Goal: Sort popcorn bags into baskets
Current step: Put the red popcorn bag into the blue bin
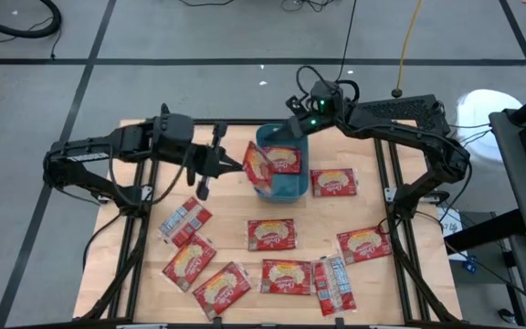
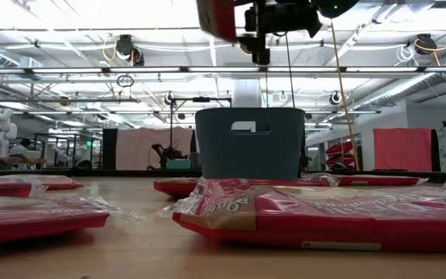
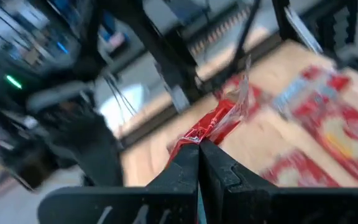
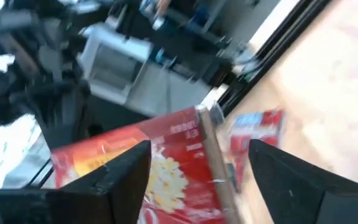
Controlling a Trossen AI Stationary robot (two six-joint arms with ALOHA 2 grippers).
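The teal basket [image 1: 286, 183] stands at the table's far middle, seen head-on in the low view [image 2: 250, 143]. My left gripper [image 1: 237, 165] is beside the basket's left rim, shut on a red popcorn bag [image 1: 257, 170] that stands on edge over that rim. My right gripper [image 1: 296, 135] hovers over the basket's far side, open. A second red bag [image 1: 283, 159] lies inside the basket, and the bag in my left gripper covers the left part of the gap between my right gripper's spread fingers in the right wrist view [image 4: 160, 158]. Several more bags lie flat on the table. My left gripper pinches the bag's crimped edge [image 3: 211, 129] between its two shut fingers, coming nearly level from the table's left. The bag sticks out beyond the fingertips, lifted clear of the table. My right gripper: whether its open fingers [image 4: 126, 171] touch the held bag, I cannot tell.
Loose bags lie across the near half of the table: one right of the basket [image 1: 334, 183], one in the middle [image 1: 272, 234], silver-backed ones at the left [image 1: 185, 221] and near right [image 1: 333, 283]. The arms' black frames run along both table sides.
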